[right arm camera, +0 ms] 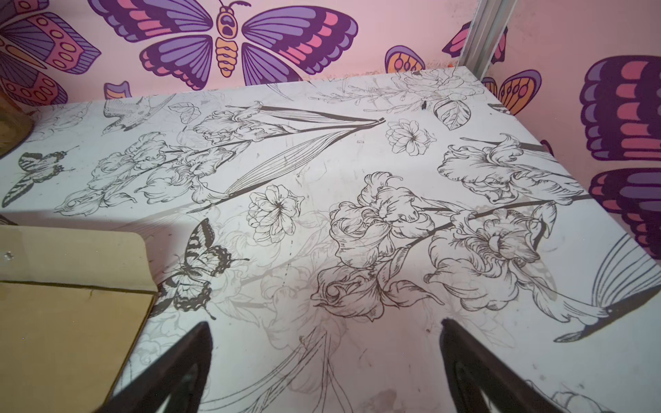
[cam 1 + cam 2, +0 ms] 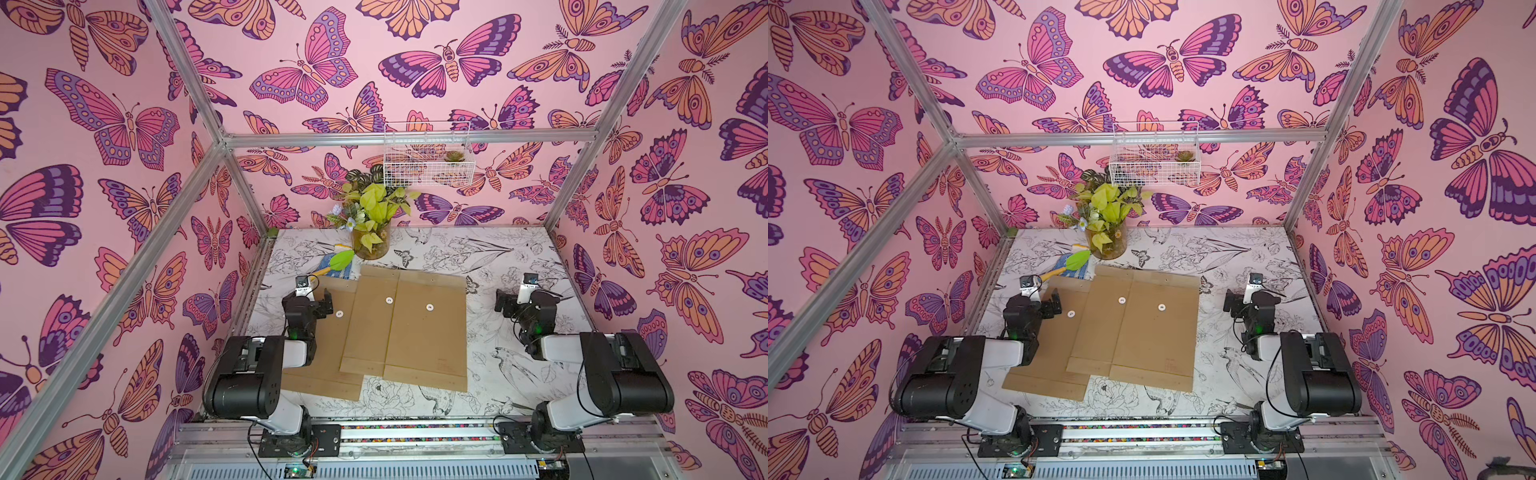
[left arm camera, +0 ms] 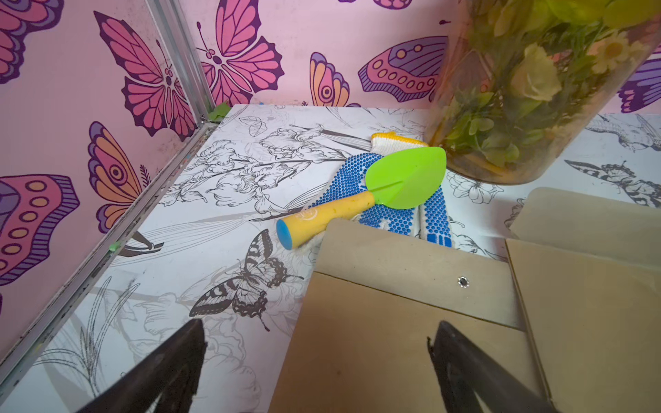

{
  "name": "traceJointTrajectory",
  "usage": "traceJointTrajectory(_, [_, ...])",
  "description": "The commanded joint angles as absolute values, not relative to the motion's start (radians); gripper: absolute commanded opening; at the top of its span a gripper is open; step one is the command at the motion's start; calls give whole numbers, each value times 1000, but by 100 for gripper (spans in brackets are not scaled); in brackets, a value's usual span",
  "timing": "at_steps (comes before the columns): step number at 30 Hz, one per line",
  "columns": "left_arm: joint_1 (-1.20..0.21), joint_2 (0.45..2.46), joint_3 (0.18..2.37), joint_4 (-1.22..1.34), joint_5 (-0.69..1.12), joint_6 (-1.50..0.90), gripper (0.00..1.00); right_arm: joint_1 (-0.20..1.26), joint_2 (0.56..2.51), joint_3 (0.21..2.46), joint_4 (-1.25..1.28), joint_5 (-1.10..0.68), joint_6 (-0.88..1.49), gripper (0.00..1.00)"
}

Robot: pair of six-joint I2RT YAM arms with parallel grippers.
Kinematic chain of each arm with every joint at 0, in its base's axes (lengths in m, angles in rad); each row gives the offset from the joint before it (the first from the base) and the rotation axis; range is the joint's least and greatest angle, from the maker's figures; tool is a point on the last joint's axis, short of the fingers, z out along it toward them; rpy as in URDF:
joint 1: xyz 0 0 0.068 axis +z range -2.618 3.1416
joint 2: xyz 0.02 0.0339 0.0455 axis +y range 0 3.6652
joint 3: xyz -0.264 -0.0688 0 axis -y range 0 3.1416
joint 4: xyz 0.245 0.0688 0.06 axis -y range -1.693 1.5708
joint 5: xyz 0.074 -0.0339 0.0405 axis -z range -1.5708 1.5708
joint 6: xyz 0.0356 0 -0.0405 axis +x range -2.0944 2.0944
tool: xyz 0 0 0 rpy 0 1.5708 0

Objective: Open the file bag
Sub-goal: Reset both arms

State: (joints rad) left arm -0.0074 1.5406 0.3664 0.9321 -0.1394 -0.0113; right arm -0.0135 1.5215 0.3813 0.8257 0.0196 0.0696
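The table carries three brown file bags, flat and overlapping, all on the arm-base side of the vase of flowers. The left arm stands left of the vase, toward the bases. The left jaws are wide apart and hold nothing; one jaw is over bare table, the other over the far left corner of the left file bag. There is no contact with that bag. A green-bladed trowel rests on a blue-dotted glove, just beside the vase on its left. The middle file bag overlaps the left one, directly before the vase. The right file bag overlaps the middle one, right of the vase. The right arm stands well right of the vase, clear of the bags. The right jaws are wide apart and empty, over bare table.
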Motion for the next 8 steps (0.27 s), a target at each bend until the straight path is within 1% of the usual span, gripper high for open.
traceJointTrajectory(1, [-5, 1528, 369, 876, -163, -29, 100, -17, 1507, 404, 808, 0, 50, 99])
traceJointTrajectory(4, [-5, 1551, 357, 939, -160, -23, 100, -17, 1506, 403, 807, 0, 50, 99])
traceJointTrajectory(6, [-5, 1535, 370, 888, -161, -31, 100, -17, 1508, 404, 806, -1, 51, 99])
traceJointTrajectory(8, [-5, 1542, 364, 908, -160, -27, 100, -17, 1508, 405, 807, 0, 50, 99])
